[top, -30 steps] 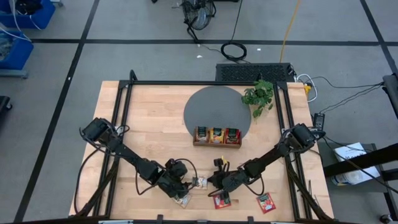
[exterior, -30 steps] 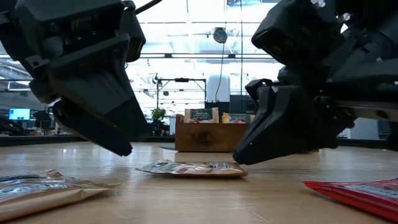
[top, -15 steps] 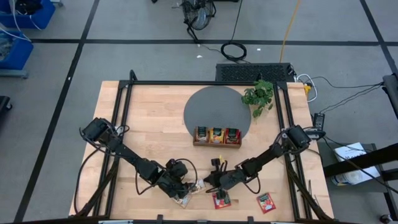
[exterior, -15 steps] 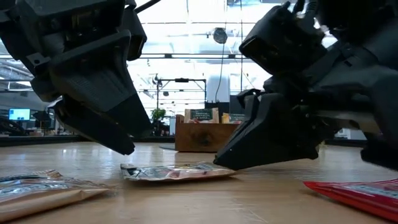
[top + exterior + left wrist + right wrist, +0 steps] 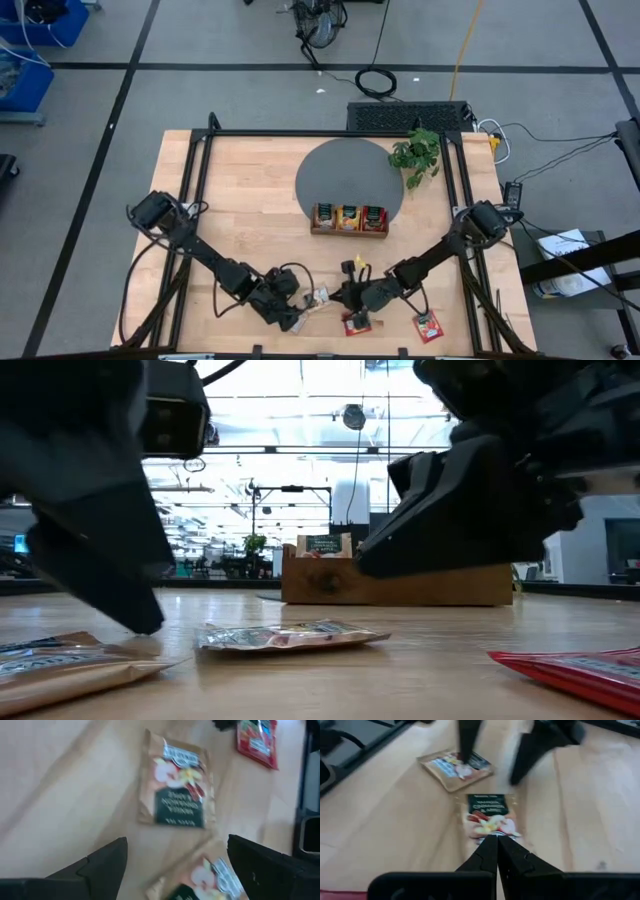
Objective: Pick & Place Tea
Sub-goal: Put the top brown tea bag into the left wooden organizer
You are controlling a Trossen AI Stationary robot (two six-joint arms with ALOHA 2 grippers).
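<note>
Wooden counter (image 5: 250,220), both arms low at the near edge, so this looks like the pickup step. One beige-green sachet (image 5: 176,786) lies flat between them: left pincer (image 5: 175,865) spread wide just beside it, right pincer (image 5: 496,851) pinched shut, tips right at its edge. Next, I'd guess, left straddles the sachet and closes, then carries it to the wooden tray (image 5: 348,219).

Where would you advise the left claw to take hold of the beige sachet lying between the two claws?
The beige sachet lies flat on the table, so I would come from above with the open left claw and pinch across two opposite edges.
</note>
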